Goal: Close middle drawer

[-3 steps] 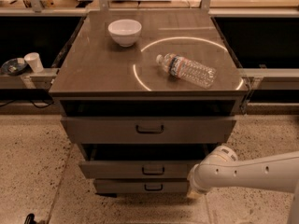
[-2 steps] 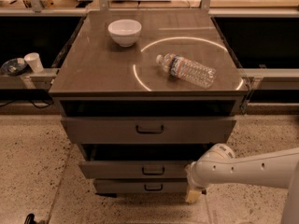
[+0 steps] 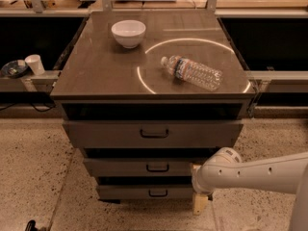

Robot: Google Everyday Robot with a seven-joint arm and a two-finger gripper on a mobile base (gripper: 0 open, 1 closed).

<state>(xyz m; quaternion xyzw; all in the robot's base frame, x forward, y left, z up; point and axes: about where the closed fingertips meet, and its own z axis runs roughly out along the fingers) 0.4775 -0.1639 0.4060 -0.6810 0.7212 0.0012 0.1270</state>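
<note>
The middle drawer [image 3: 139, 167] has a grey-brown flat front with a small dark handle [image 3: 157, 168]. It stands out a little from the cabinet, with a dark gap above it. My white arm [image 3: 260, 172] reaches in from the right, and its rounded wrist [image 3: 216, 170] is against the right end of the middle drawer's front. My gripper [image 3: 199, 203] hangs below the wrist, beside the right end of the lowest drawer [image 3: 144, 192]. Only a pale fingertip of it shows.
The top drawer [image 3: 154, 134] is wider and sits above. On the cabinet top [image 3: 106, 71] are a white bowl [image 3: 128, 33] and a plastic bottle [image 3: 192, 72] lying on its side. A paper cup [image 3: 34, 64] stands on a ledge at left. Speckled floor surrounds the cabinet.
My arm has shifted a little to the left, closer to the right end of the middle drawer's front. The bowl and bottle have not moved.
</note>
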